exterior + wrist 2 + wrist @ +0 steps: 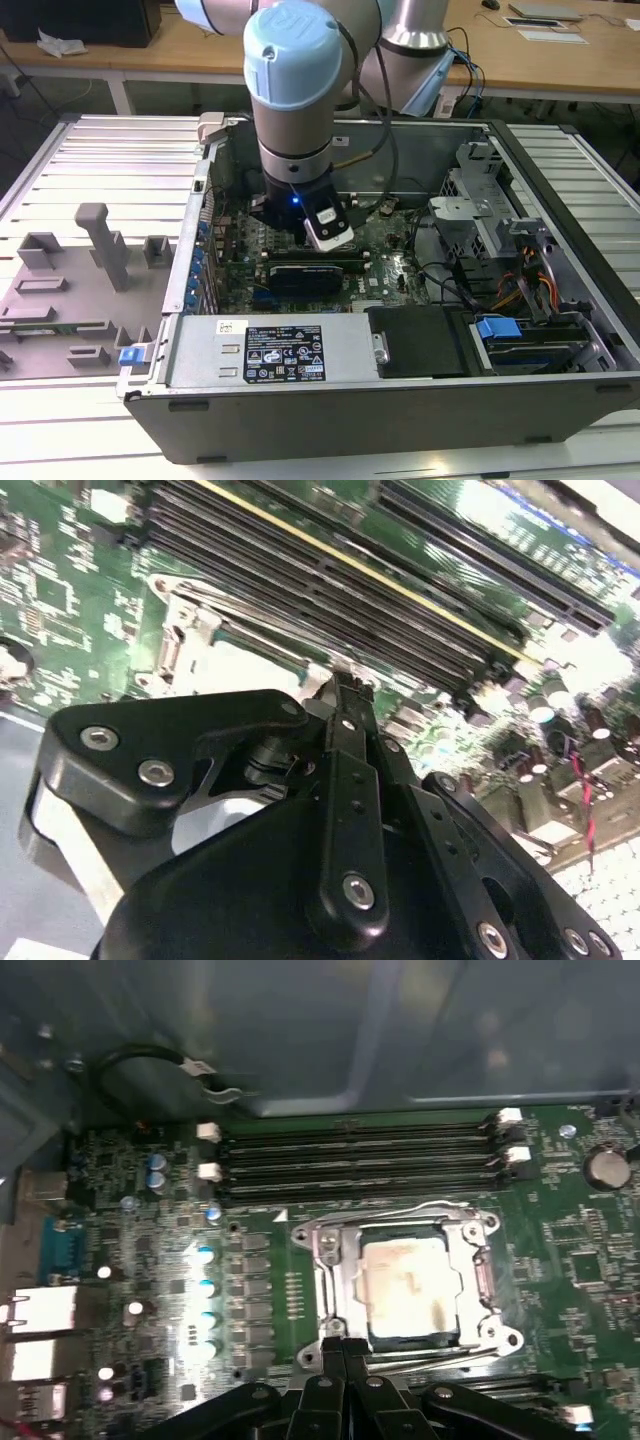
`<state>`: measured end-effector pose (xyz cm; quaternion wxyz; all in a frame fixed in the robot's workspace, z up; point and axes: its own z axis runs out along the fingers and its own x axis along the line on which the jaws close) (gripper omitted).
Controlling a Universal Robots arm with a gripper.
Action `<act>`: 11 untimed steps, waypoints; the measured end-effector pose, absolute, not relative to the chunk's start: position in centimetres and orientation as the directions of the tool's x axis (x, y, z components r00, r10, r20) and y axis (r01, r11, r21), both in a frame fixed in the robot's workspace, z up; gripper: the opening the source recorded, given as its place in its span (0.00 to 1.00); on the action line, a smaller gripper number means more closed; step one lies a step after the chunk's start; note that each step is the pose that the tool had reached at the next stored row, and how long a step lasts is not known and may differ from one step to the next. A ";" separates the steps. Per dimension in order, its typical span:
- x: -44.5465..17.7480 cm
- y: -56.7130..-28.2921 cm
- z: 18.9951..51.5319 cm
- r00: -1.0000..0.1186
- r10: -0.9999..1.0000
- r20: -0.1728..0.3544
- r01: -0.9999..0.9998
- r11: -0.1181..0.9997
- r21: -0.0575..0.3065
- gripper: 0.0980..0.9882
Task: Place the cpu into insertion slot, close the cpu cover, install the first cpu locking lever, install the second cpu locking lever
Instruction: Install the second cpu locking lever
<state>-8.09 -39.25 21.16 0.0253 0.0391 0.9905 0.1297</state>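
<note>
The black two-fingered gripper (343,1345) hung low over the green motherboard (580,1250) inside the open grey computer case (400,420), its fingers pressed together with nothing between them, their tips at the near edge of the socket. In the first wrist view the small flat square cpu (412,1282), its silver-grey top smeared with a tan stain, sat in the square black-rimmed insertion slot (378,1336), and the thin silver-grey metal cpu cover (336,1278) lay flat around it, framing the chip through its window. A thin wire lever (440,1207) ran along the socket's far side, beside the long black memory slots (360,1160). In the exterior view a white-and-black label (286,363) lay on the silver power supply (200,355); its print was too small to make out.
</note>
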 end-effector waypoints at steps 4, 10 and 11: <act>-6.7 -39.3 21.2 -0.996 0.087 -0.036 0.075 0.963 0.259 0.01; -5.5 -39.3 21.2 -0.995 0.094 -0.031 0.082 0.963 0.257 0.01; -5.2 -39.3 21.2 -0.995 0.095 -0.031 0.084 0.964 0.253 0.01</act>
